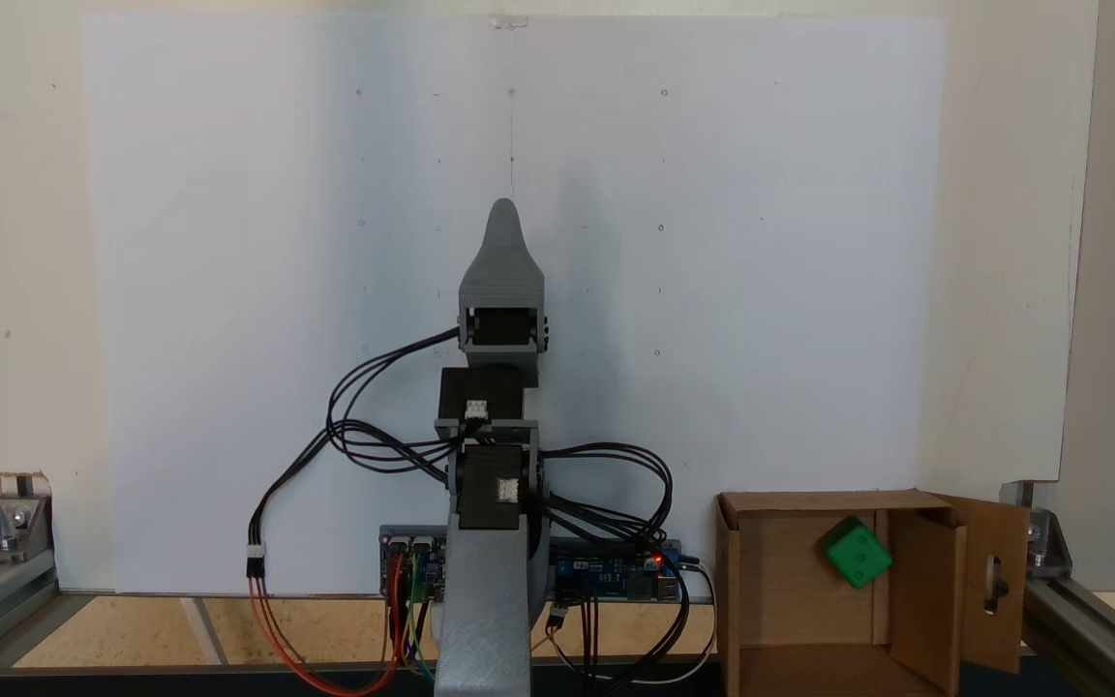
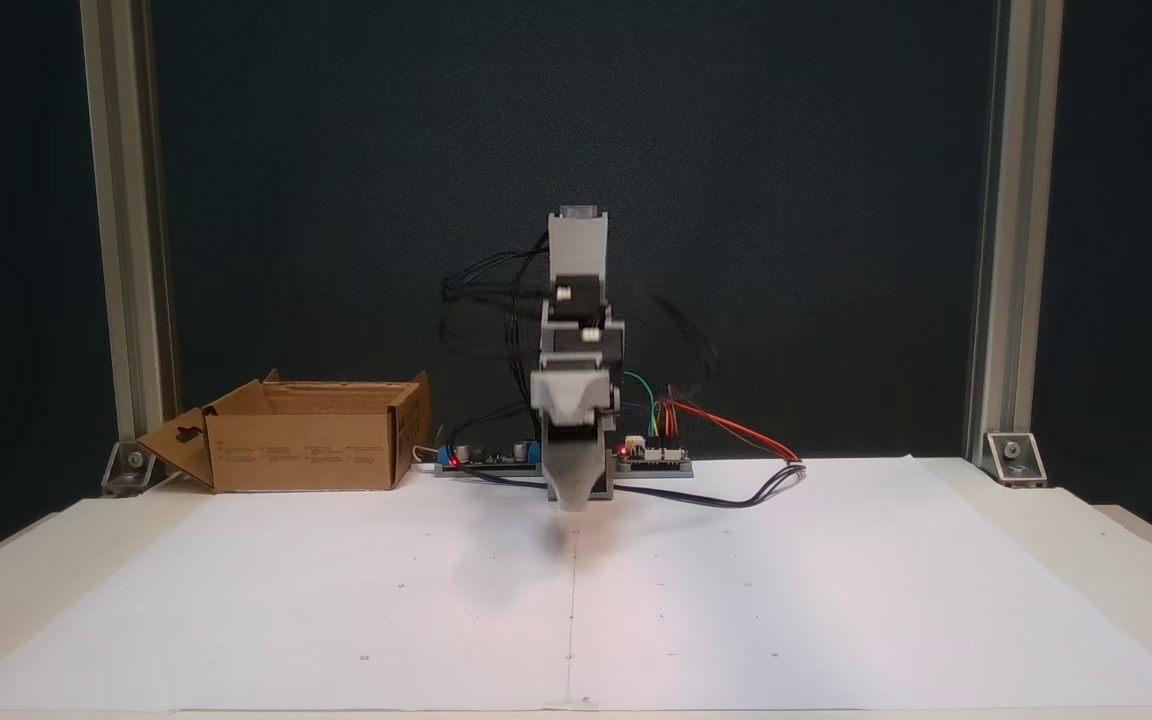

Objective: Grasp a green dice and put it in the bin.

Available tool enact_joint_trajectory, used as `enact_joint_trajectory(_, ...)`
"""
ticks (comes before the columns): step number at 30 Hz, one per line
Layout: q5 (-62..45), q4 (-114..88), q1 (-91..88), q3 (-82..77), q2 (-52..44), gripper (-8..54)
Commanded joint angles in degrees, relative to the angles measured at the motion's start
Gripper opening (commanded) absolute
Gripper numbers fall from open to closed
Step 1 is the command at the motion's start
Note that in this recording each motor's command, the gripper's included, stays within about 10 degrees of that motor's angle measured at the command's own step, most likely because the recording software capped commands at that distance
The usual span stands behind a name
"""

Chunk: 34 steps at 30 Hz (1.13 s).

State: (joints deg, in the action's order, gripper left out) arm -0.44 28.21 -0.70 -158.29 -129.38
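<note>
- Your green dice (image 1: 855, 553) lies inside the bin (image 1: 741, 581), near the box's right inner wall as the fixed view from above shows it.
- The dice sits skewed to the box: its edges run diagonal to the cardboard walls, one corner toward the top of the picture. It is a cube, so you get no long axis from it. The face turned to that camera carries recessed pips, too small to count surely.
- The bin stands at the lower right of that view, just beside the controller board (image 1: 616, 571). Its mouth is open, and the flap with the oblong cutout (image 1: 995, 581) is swung out to the right.
- In the fixed view from the front, the bin (image 2: 301, 450) stands at the left on the white sheet (image 2: 576, 590), its cutout flap (image 2: 181, 440) splayed out to the left. From there you cannot see into the box.
- Your gripper (image 1: 504, 218) is well apart from the bin, over the middle of the sheet. In the front view the gripper (image 2: 571, 495) hangs tip down, close to the paper.
- Only one grey tip shows in both fixed views, so you cannot tell how far the jaws are parted. Nothing shows at the tip.
</note>
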Motion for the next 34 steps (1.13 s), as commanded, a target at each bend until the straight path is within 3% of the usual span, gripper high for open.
enact_joint_trajectory(1,1.32,9.38,0.44,-0.62,-6.68,43.4)
enact_joint_trajectory(16,0.35,44.54,0.35,-20.65,-6.68,43.4)
enact_joint_trajectory(28,0.53,71.00,-0.26,-20.92,-6.33,44.6)
enact_joint_trajectory(34,0.44,71.72,-0.18,-20.92,-6.33,44.6)
